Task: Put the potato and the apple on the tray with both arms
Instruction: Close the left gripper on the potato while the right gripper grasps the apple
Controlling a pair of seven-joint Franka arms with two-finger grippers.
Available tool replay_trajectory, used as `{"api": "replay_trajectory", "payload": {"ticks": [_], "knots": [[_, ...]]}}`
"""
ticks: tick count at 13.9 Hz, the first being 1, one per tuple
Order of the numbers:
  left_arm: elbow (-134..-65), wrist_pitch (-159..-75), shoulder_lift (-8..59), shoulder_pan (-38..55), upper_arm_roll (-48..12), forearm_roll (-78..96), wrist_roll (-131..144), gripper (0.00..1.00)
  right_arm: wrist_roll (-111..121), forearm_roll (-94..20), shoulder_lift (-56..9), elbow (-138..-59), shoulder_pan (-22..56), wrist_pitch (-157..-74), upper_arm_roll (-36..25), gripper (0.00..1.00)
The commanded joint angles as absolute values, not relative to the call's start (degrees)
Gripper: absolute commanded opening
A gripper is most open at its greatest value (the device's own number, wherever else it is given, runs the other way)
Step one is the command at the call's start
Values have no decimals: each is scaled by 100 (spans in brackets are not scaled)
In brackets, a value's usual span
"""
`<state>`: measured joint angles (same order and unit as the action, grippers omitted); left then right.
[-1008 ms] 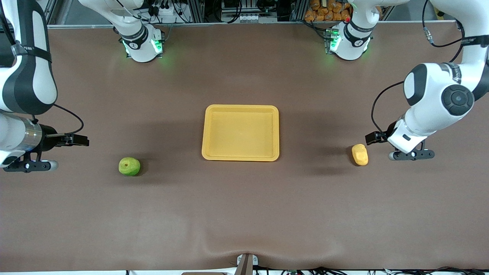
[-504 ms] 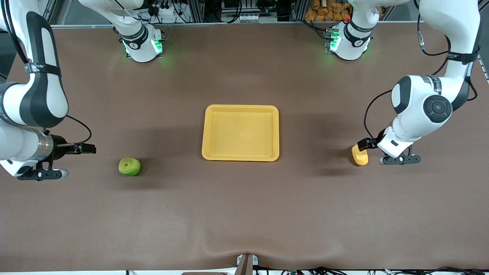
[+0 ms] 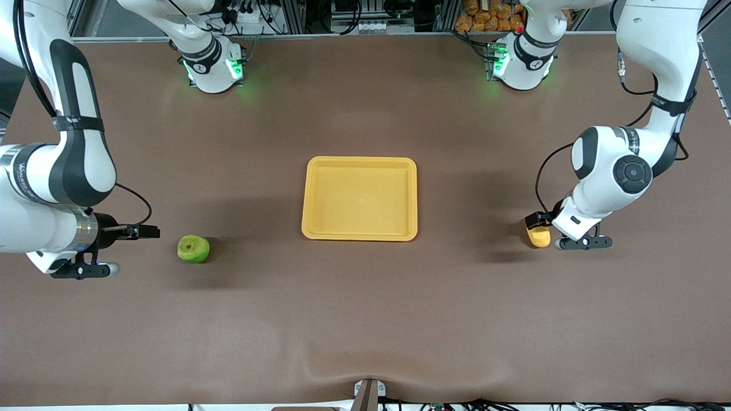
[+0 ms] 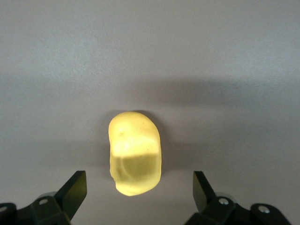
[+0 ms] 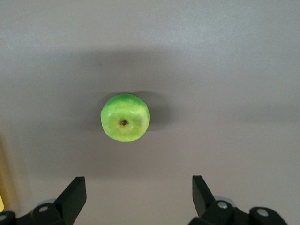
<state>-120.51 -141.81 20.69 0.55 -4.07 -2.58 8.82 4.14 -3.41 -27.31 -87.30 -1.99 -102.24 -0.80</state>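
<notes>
The yellow-orange tray sits empty at the table's middle. The green apple lies toward the right arm's end, stem dimple up. My right gripper is open and empty beside it, short of it with a gap; in the right wrist view the apple lies ahead of the open gripper. The potato lies toward the left arm's end. My left gripper is open over it; in the left wrist view one end of the potato reaches between the spread fingers of the gripper, not touching them.
The two green-lit arm bases stand along the table's edge farthest from the front camera. A small clamp sits at the nearest edge. A sliver of the tray shows at the right wrist view's border.
Both arms have swung in toward their fruit. The left gripper has come over the potato and covers part of it. The right gripper has moved closer to the apple. Neither fruit has moved.
</notes>
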Motion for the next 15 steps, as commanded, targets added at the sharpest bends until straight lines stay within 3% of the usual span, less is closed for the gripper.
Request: {"api": "replay_trajectory", "payload": {"ticks": [1,3,7,9,10,11,12,15], "knots": [[-12076,-14361,2232,53,-387,-246,976,100,387,-413,-2961,-8631,-202,-10405,-62,100],[-12076,-14536,2364,53,-369,-246,984,100,387,-413,-3119,-8631,-176,-10520,-62,100],[-12050,-14836,2645,44,-334,-246,984,87,378,-422,-3260,-8631,-132,-10643,-62,100],[-12041,-14836,2663,44,-334,-246,984,68,378,-431,-3348,-8631,-123,-10757,-62,100],[-12041,-14827,2654,44,-334,-246,984,47,378,-431,-3418,-8631,-123,-10827,-62,100],[-12050,-14810,2619,53,-334,-255,1010,20,378,-431,-3497,-8631,-114,-10924,-62,100],[-12050,-14766,2558,70,-343,-255,1063,0,378,-431,-3550,-8631,-79,-10986,-62,100],[-11919,-14276,2269,97,-378,-246,1151,0,369,-439,-3639,-8640,0,-11065,-62,100]]}}
